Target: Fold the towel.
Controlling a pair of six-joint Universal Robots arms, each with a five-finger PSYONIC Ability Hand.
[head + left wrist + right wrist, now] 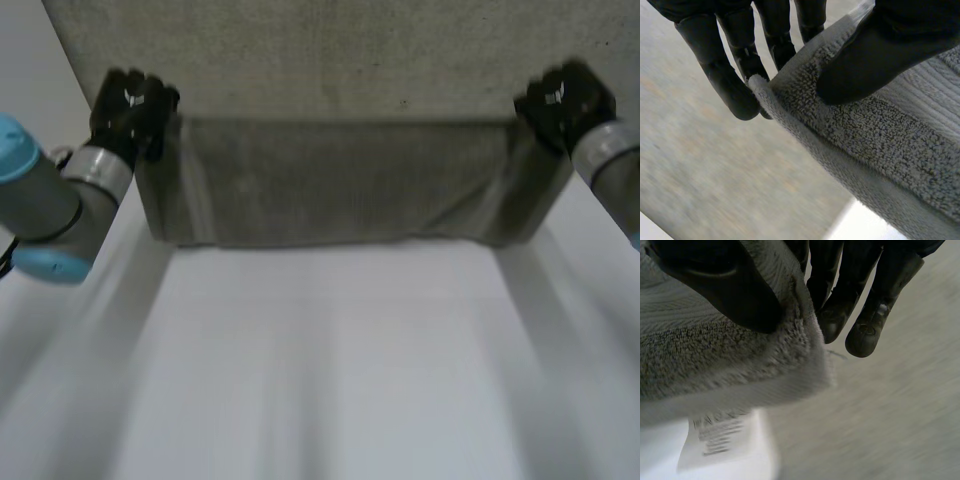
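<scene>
You have the left hand (133,105) at upper left and the right hand (562,100) at upper right, each pinching a towel (340,180) corner between thumb and fingers. The grey towel stretches between them across the upper frame, above the white table (330,370).

You see a white table (330,380) spreading across the near half of the head view, its plain top running on to both sides and showing again at the far left corner.

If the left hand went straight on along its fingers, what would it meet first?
Likely the grey surface behind the table, lying past the fingertips of the left hand; depth is unclear.
</scene>
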